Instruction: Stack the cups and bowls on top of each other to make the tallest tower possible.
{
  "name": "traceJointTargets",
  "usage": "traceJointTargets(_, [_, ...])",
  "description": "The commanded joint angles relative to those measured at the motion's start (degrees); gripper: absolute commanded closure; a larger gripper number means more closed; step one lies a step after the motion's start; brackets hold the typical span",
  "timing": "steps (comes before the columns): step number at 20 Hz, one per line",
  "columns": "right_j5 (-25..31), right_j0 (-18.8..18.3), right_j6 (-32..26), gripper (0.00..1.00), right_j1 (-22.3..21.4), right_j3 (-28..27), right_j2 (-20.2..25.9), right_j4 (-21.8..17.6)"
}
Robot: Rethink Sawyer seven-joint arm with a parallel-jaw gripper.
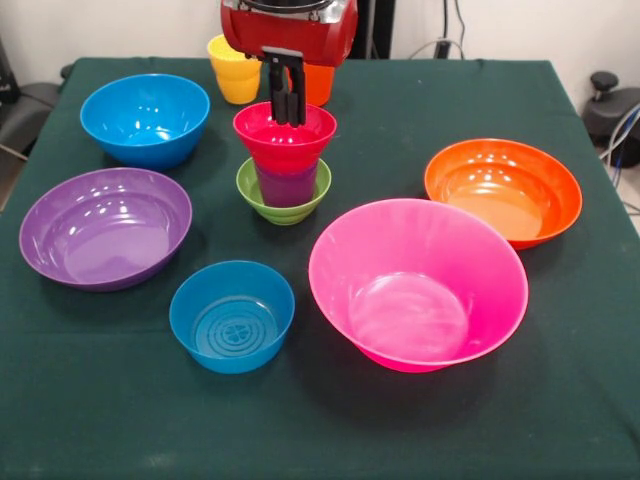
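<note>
My pincer (284,100) over the tower (285,165)
Its fingers look pressed together, tips inside the red bowl (285,138) stacked directly beneath them.

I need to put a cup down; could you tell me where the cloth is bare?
Bare: the near strip in front of the small blue bowl and pink bowl, and the far right corner behind the orange bowl. Crowded: around the tower.

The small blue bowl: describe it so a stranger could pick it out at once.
Start at the large pink bowl at the front of the green table. Immediately to its left in the picture sits the small blue bowl, in front of the purple bowl. Unlike the bigger blue bowl farther back, it is small, with raised concentric rings on its floor.
</note>
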Motion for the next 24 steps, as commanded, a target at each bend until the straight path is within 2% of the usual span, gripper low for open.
traceJointTargets(1, [-2.74,1.32,-4.31,1.0,-1.59,1.62,-0.9,-4.96])
traceJointTargets(8, [-0.31,1.21,-4.7,1.0,1.32,-0.21,-0.62,-4.56])
traceJointTargets(12, [-2.0,0.41,-3.92,1.0,3.11,1.94,-0.85,-4.31])
traceJointTargets(14, [-4.05,0.56,-3.21,1.0,3.29,2.99,-1.56,-5.48])
traceJointTargets(24, [-6.38,1.84,-2.97,1.0,6.02,2.0,-2.66,-6.97])
